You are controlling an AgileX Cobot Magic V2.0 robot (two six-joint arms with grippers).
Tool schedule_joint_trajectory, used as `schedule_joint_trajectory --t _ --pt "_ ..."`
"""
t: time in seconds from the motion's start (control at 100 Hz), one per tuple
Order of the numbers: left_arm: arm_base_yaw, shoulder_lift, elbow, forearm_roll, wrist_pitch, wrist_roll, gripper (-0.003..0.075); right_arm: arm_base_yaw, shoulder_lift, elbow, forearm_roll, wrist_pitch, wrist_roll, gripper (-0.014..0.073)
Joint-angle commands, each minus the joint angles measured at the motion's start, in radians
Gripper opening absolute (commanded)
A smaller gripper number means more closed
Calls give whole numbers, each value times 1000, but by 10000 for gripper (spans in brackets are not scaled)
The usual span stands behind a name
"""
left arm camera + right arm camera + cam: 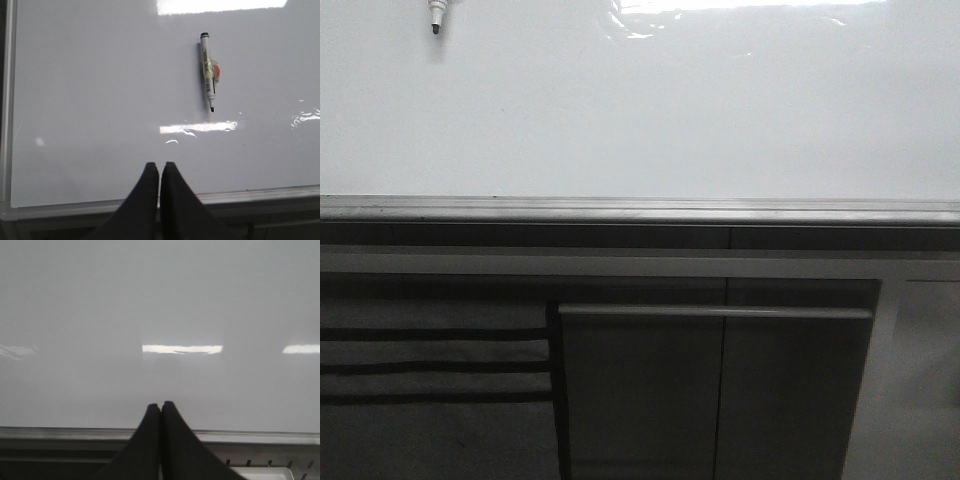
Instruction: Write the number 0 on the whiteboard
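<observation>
Stuck to the upright whiteboard [100, 100], the marker [207, 72] looks light, stiff and slick; best pinched mid-barrel. Both grippers, left [160, 172] and right [160, 411], are closed and empty. No 0 drawn yet.

A white marker pen with a black cap end and dark tip [207, 71] hung tip down, a reddish blob stuck at its middle; only its tip end [435, 17] showed in the front view. Lower down were dark grey cabinet fronts [715, 390] and some grey horizontal slats [435, 365].
</observation>
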Motion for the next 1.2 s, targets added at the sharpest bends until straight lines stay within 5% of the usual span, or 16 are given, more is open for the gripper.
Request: schedule_joint_trajectory --t 0.0,0.28,0.41,0.52,0.59,0.99,1.19 --pt "4 35 -36 1 -85 -9 -20 -3 29 -37 -2 -63 -15 -73" --pt "4 44 -21 -1 -100 -9 2 -3 29 -37 5 -58 -15 -71" --pt "4 44 -7 -1 -134 -9 197 -3 29 -37 4 -34 -15 29" --pt "4 44 4 -1 -162 -9 412 -3 29 -37 4 -19 -15 199" --pt "1 46 6 -1 -162 -9 469 -3 29 -37 4 -15 -15 289" --pt "-262 243 -16 4 -193 -7 420 -1 113 -83 33 34 -39 310" --pt "-286 502 -148 -7 -208 -15 421 -1 213 -128 276 116 -274 308"
